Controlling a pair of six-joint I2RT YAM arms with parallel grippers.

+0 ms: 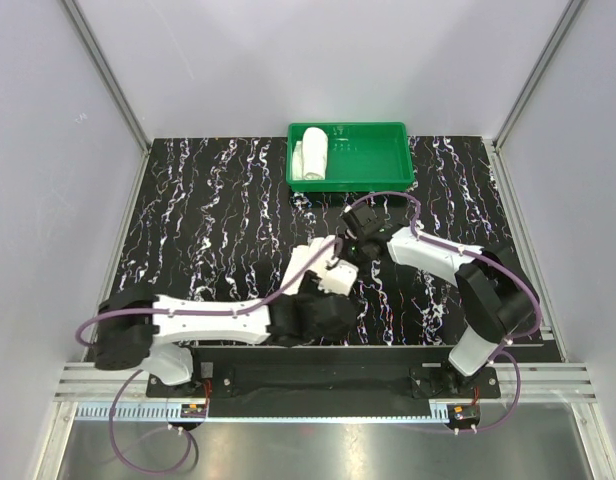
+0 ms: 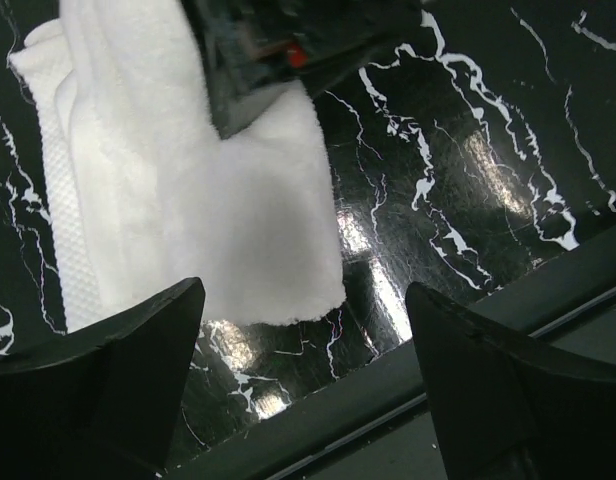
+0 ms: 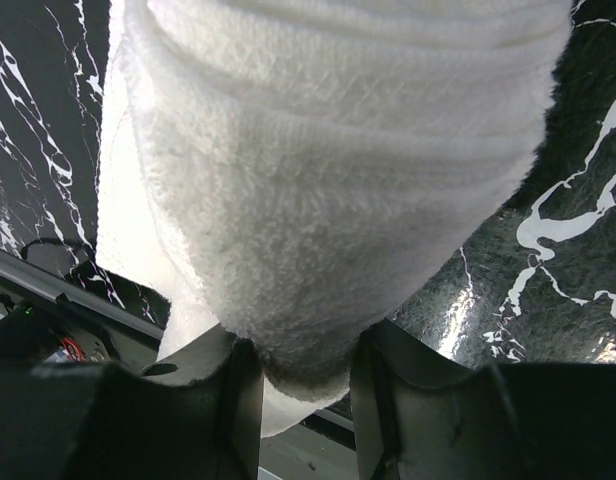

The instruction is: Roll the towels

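The black, white-veined table (image 1: 208, 240) fills the workspace, and both arms reach in from its near edge to meet around its middle. At the far edge sits a green plastic tray (image 1: 378, 160). A rolled towel (image 1: 314, 152), white terry cloth, lies in the tray's left end, with its length running from the front of the tray to the back.

The other towel, a folded towel (image 2: 248, 210) of the same white cloth, lies on the table's centre between the two arms, well apart from the tray. The left wrist view shows it in soft layers, with a waffle-textured border along its left side and its near edge resting on the glossy surface.

The right hand (image 3: 303, 350) is clamped on a bunched fold of this towel, the cloth pinched between its two fingers and bulging above them.

The left hand (image 2: 303, 300) stands wide apart just short of the towel's near edge, with nothing in its grip.
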